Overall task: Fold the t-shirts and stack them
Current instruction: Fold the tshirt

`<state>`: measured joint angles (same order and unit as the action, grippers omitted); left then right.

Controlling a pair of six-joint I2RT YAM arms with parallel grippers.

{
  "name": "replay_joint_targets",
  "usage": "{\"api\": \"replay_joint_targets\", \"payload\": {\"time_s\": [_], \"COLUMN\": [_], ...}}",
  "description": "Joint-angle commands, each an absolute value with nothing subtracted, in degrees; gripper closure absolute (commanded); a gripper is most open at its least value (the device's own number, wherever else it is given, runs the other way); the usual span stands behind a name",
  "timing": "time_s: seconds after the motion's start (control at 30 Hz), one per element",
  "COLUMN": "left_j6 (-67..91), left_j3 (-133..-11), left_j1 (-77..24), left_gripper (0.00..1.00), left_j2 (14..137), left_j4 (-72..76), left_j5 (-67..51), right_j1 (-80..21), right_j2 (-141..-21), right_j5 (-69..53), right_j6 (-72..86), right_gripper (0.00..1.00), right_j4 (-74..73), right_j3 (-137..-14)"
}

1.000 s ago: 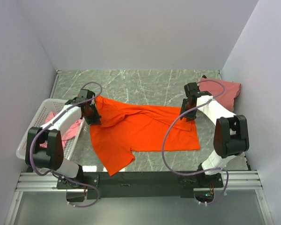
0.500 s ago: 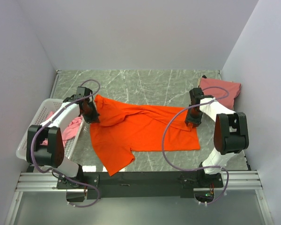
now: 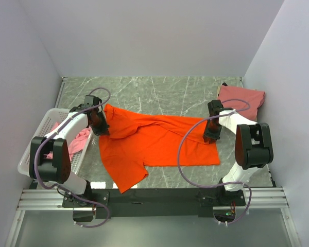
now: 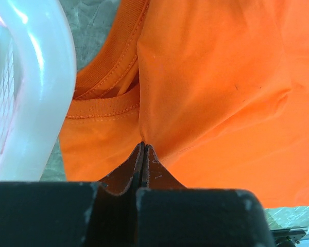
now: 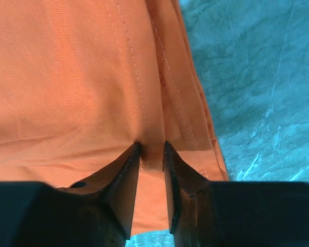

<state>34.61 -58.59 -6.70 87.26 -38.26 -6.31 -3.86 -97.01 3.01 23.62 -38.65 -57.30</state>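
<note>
A bright orange t-shirt (image 3: 159, 141) lies spread across the middle of the table, its collar (image 4: 105, 103) at the left. My left gripper (image 3: 99, 125) is shut on a fold of orange cloth just beside the collar (image 4: 143, 145). At the shirt's right edge, my right gripper (image 3: 212, 135) stands over the stitched hem (image 5: 151, 146), its jaws a little apart with a strip of hem between them. A dusty salmon-pink t-shirt (image 3: 242, 99) lies at the far right. A lighter pink t-shirt (image 3: 80, 139) sits in the basket.
A white perforated basket (image 3: 33, 146) stands at the table's left edge, its rim (image 4: 41, 77) close beside my left gripper. Grey marbled tabletop (image 3: 159, 92) shows behind the orange shirt. Walls close in the back and both sides.
My right gripper has moved right and nearer along the shirt's edge onto the hem, and its jaws have narrowed. The left gripper stayed in place, still holding the cloth.
</note>
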Motion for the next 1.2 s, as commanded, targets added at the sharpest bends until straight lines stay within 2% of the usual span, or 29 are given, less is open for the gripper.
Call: {"api": "replay_joint_targets", "payload": {"time_s": [0.0,0.1,0.23,0.43,0.67,0.9,1.03,1.17], "left_j6": [33.31,33.14,32.87,32.52,32.34,32.52,32.52,32.52], "left_j3": [-60.64,-60.56,-60.12,-59.41,-58.36,-57.04,-56.69,-56.51], "left_j1": [-6.42,-6.33,-6.24,-5.98,-5.98,-6.06,-5.98,-5.98], "left_gripper": [0.99,0.99,0.99,0.99,0.99,0.99,0.99,0.99], "left_j2": [87.63,87.89,88.07,88.24,88.15,88.24,87.98,87.8], "left_j4": [-38.67,-38.58,-38.32,-37.97,-37.27,-36.3,-36.21,-36.12], "left_j5": [-6.77,-6.59,-6.5,-6.68,-7.47,-8.35,-8.53,-8.7], "right_j1": [-3.43,-3.43,-3.43,-2.82,-2.55,-2.55,-2.64,-2.55], "right_j2": [-97.82,-97.74,-97.65,-98.44,-99.05,-101.42,-102.04,-101.78], "right_j5": [4.3,6.58,10.36,16.96,15.38,12.66,11.52,10.46], "right_j6": [24.26,23.82,22.77,20.39,19.95,19.78,19.69,20.13], "right_gripper": [0.71,0.91,1.0,1.0,1.0,0.91,0.81,0.78], "right_j4": [-37.09,-37.88,-39.46,-42.62,-44.73,-44.83,-44.3,-44.03], "right_j3": [-56.69,-58.09,-60.64,-65.82,-70.83,-70.84,-70.05,-69.43]}}
